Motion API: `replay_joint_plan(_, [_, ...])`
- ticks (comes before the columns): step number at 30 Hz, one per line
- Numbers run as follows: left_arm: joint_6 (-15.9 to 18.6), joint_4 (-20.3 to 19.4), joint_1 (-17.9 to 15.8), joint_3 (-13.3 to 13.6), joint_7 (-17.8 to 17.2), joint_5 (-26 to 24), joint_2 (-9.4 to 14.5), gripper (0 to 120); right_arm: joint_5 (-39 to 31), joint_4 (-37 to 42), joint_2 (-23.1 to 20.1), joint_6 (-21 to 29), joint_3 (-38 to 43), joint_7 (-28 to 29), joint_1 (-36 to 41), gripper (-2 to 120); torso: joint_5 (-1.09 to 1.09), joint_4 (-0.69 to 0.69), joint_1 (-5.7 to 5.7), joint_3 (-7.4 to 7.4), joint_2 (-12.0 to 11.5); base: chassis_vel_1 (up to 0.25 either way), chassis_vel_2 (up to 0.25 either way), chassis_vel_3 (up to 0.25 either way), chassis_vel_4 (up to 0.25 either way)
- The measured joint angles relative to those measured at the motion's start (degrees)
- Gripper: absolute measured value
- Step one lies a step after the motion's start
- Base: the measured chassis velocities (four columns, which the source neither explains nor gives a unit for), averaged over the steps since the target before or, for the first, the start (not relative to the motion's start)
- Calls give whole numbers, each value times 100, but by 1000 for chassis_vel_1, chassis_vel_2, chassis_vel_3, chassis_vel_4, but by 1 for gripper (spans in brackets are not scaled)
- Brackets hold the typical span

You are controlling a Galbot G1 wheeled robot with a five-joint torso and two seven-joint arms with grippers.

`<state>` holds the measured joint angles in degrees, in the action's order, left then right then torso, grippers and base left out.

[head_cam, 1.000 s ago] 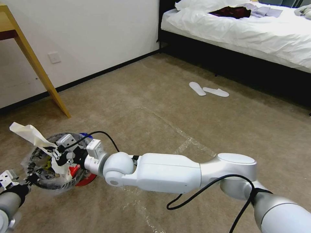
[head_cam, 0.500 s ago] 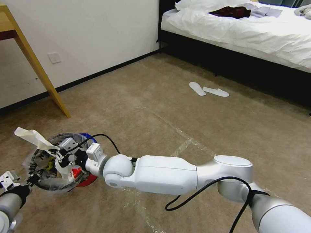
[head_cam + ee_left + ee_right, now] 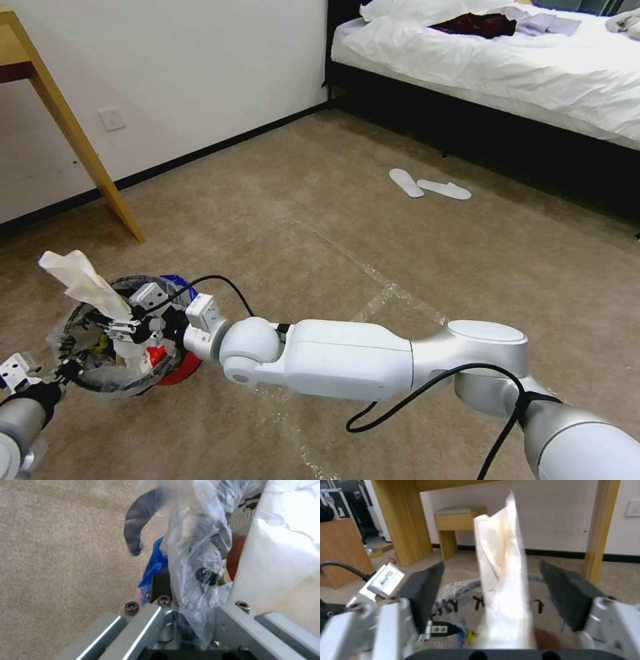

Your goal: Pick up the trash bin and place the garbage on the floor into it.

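Note:
The small red trash bin (image 3: 175,371) with its clear printed liner (image 3: 73,333) hangs low over the floor (image 3: 300,220) at the lower left. My left gripper (image 3: 61,371) is shut on its rim and liner; the crinkled plastic (image 3: 196,562) runs between that gripper's fingers (image 3: 143,620). A cream paper bag (image 3: 83,283), a piece of the garbage, stands up out of the bin. My right gripper (image 3: 123,327) hovers over the bin's mouth, open, with the paper bag (image 3: 501,580) between its spread pads (image 3: 425,590) and clear of them.
A wooden desk leg (image 3: 87,153) slants down at the left by the wall. A pair of white slippers (image 3: 427,187) lies near the bed (image 3: 500,60) at the back right. Shiny tape lines (image 3: 387,293) cross the carpet. A small wooden stool (image 3: 458,522) stands under the desk.
The paper bag, which leaned far left, now stands steeper and sits lower in the bin. My right gripper has dropped slightly and edged right.

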<state>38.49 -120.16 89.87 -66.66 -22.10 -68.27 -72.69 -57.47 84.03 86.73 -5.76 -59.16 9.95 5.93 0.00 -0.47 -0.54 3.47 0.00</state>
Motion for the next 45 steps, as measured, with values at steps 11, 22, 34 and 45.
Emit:
replay_joint_plan(11, [-7, 57, -30, 27, 5, 31, 28, 0, -5, 187, -270, -27, 144, 7, -58, 100, 0, 0, 0, 0, 0, 0, 0, 0, 0])
replay_joint_plan(22, [-53, 70, -8, -111, 194, 316, 99, 0, -92, 1482, -1370, 338, 3170, 258, 580, 100, 1, 1, 0, 0, 0, 0, 0, 0, 0])
replay_joint_plan(34, [-100, -141, 22, -195, 298, 568, -37, 0, 1147, 2550, -2712, 322, 6792, 214, 2848, 100, 3, 0, 0, 0, 0, 0, 0, 0, 0])
replay_joint_plan(45, [-83, -197, 102, -197, 281, 603, -34, 0, 2601, 4069, -2758, 350, 9254, 461, 6025, 100, 1, 0, 1, -1, 1, 0, 0, 0, 0])
